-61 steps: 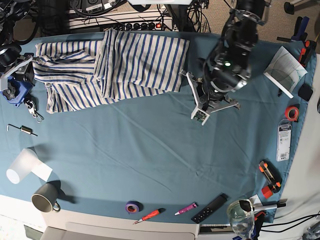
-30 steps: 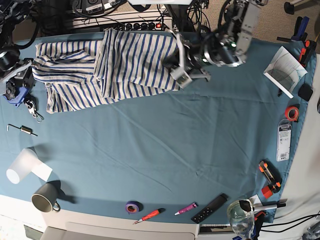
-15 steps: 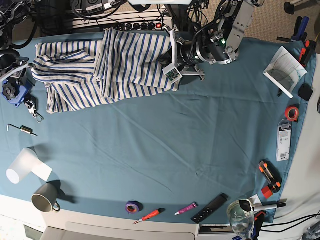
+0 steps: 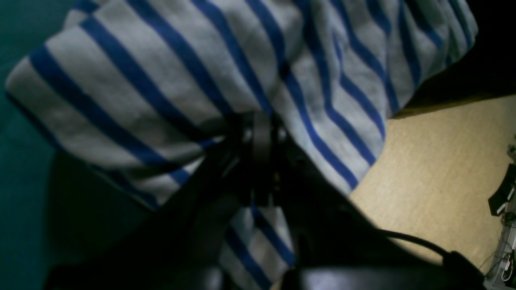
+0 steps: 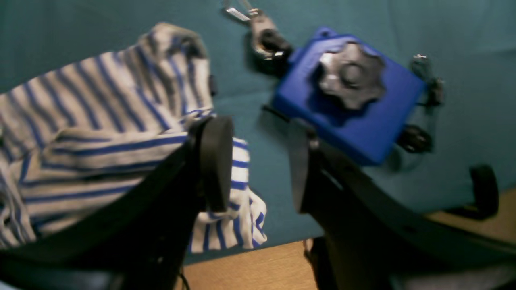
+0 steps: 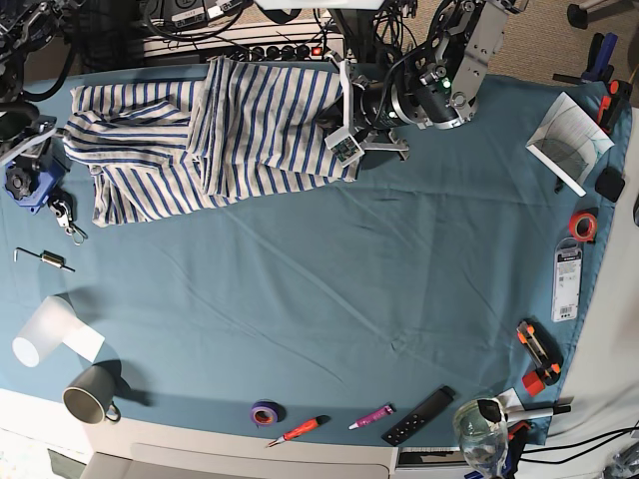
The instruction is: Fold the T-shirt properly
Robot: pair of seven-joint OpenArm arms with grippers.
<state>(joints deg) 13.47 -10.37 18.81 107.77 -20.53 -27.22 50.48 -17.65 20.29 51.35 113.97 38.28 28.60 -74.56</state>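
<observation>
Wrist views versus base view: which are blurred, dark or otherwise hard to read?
Left wrist view: dim and underexposed, the gripper's fingers a near-black silhouette on the white blue-striped cloth T-shirt. Right wrist view: soft with blur, the blue plastic block with a grey knob smeared at its edges. Base view: sharp, evenly lit, the teal table cloth free of glare.

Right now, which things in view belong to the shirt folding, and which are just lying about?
Job: T-shirt; left gripper, shut on its edge; right gripper, open beside it.
Lying about: blue knob block, mug, tape roll, remote.
</observation>
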